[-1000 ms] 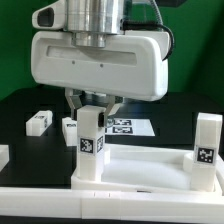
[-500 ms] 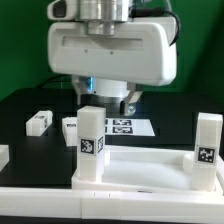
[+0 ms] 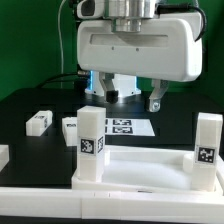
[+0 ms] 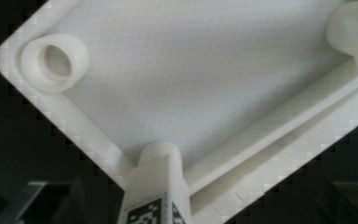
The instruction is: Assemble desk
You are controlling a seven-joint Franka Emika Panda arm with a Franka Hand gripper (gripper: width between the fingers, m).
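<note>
From where I stood, the end effector (image 3: 127, 100) hung above the back of the scene with its two fingers (image 3: 155, 102) spread well apart and nothing between them, so it was open and empty. Below and in front of it, the desk panel (image 3: 140, 168) lay flat on the black tabletop (image 3: 25, 100) with its raised rim facing up. The first leg (image 3: 90, 142) stood upright in the panel's corner on the exterior view's left, its black-and-white tag facing the camera. The second leg (image 3: 207, 148) stood upright in the corner on the exterior view's right, tagged the same way. A loose leg (image 3: 38, 121) lay on its side on the tabletop, off to the exterior view's left and well apart from the panel. A tagged piece (image 3: 69, 125) lay nearer, partly hidden behind the first leg. The marker board (image 3: 130, 127) lay flat behind the panel, under the spread fingers. In the wrist view the panel showed as a wide white face with a round corner socket (image 4: 55, 58) standing empty, and an upright leg (image 4: 155, 178) rose from the rim on another side, though I could not tell which of the two it was
</note>
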